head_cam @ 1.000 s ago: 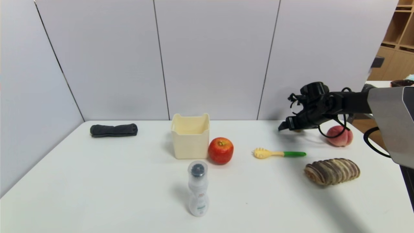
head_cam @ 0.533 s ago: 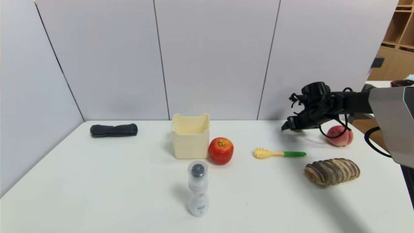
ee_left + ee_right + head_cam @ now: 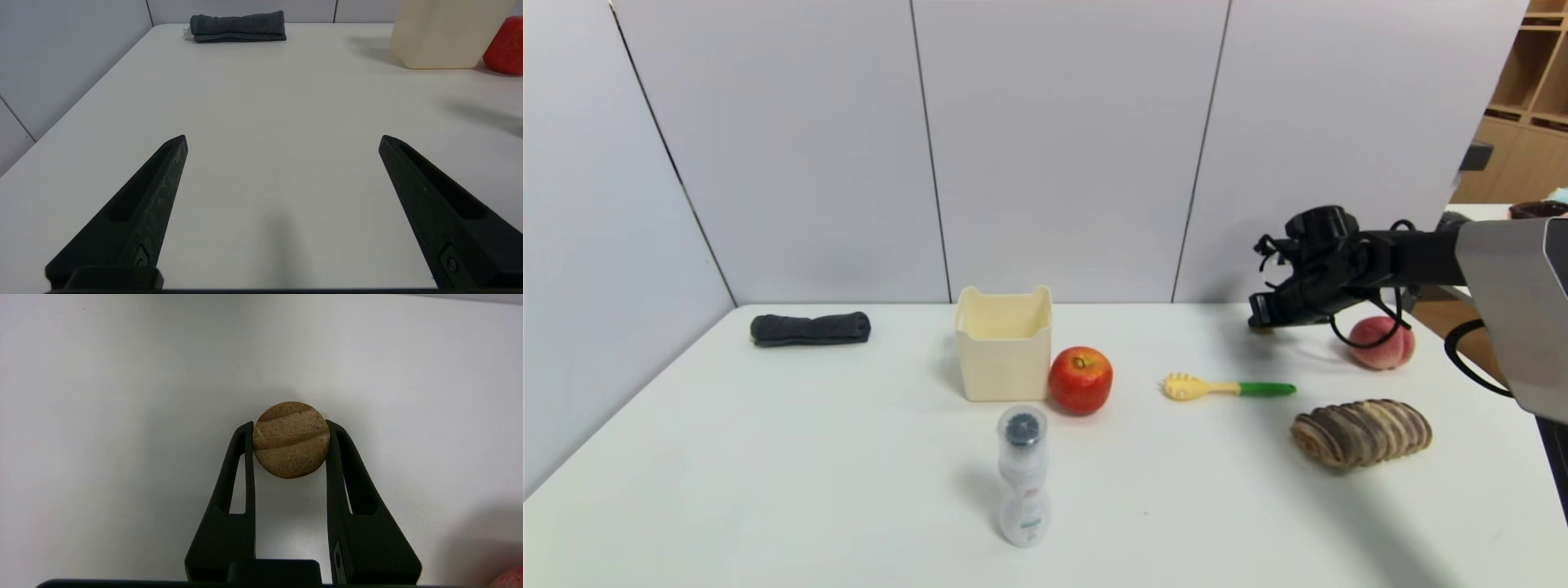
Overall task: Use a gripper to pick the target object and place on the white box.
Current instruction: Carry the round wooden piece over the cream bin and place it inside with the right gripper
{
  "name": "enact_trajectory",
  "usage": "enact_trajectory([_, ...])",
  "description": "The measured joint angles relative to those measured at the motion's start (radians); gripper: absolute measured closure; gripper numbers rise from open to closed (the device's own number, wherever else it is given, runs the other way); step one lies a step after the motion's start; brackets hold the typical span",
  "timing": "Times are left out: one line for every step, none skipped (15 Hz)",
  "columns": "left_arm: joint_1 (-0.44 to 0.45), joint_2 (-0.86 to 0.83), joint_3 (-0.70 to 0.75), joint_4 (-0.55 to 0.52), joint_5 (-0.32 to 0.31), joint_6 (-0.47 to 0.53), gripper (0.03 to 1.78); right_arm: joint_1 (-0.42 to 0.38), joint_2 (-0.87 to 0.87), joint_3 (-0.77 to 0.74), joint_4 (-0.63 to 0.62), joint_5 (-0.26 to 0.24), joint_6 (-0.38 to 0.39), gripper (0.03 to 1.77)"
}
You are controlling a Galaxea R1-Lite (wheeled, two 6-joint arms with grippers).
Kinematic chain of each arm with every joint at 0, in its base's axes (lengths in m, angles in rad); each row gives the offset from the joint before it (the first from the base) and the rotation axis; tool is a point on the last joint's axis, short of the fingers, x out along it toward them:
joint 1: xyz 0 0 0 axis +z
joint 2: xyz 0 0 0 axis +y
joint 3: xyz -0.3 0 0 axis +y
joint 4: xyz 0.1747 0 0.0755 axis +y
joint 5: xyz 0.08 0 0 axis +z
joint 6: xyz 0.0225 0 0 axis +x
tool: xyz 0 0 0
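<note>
The right gripper [image 3: 290, 428] has closed since before, both fingers now touching one target object [image 3: 291, 439] near the table's [image 3: 768, 457] far right edge. One white box [image 3: 1003, 343] stands mid-table.

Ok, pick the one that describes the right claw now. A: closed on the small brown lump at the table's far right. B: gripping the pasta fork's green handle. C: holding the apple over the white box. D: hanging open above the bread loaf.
A: in the right wrist view, the right claw has both fingers pressed against the small brown lump.
</note>
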Motion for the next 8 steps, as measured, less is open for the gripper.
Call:
enact_trajectory([0.0, 0.0, 0.0, 0.0, 0.0, 0.0, 0.12, -0.002, -0.001, 0.0, 0.003, 0.001, -0.001, 1.33])
enact_trajectory([0.0, 0.0, 0.0, 0.0, 0.0, 0.0, 0.12, -0.003, -0.005, 0.0, 0.005, 0.004, -0.002, 1.33])
enact_trajectory([0.0, 0.0, 0.0, 0.0, 0.0, 0.0, 0.12, -0.004, -0.011, 0.002, 0.005, 0.006, -0.002, 1.33])
enact_trajectory([0.0, 0.0, 0.0, 0.0, 0.0, 0.0, 0.12, -0.003, -0.02, 0.006, 0.007, 0.008, -0.001, 1.33])
enact_trajectory([0.0, 0.0, 0.0, 0.0, 0.0, 0.0, 0.12, 0.001, -0.038, 0.012, 0.013, 0.017, 0.0, 1.33])
enact_trajectory([0.0, 0.0, 0.0, 0.0, 0.0, 0.0, 0.12, 0.007, -0.06, 0.019, 0.029, 0.028, 0.0, 1.33])
enact_trajectory([0.0, 0.0, 0.0, 0.0, 0.0, 0.0, 0.12, 0.016, -0.086, 0.029, 0.049, 0.043, 0.0, 1.33])
enact_trajectory([0.0, 0.0, 0.0, 0.0, 0.0, 0.0, 0.12, 0.03, -0.116, 0.041, 0.067, 0.056, 0.001, 1.33])
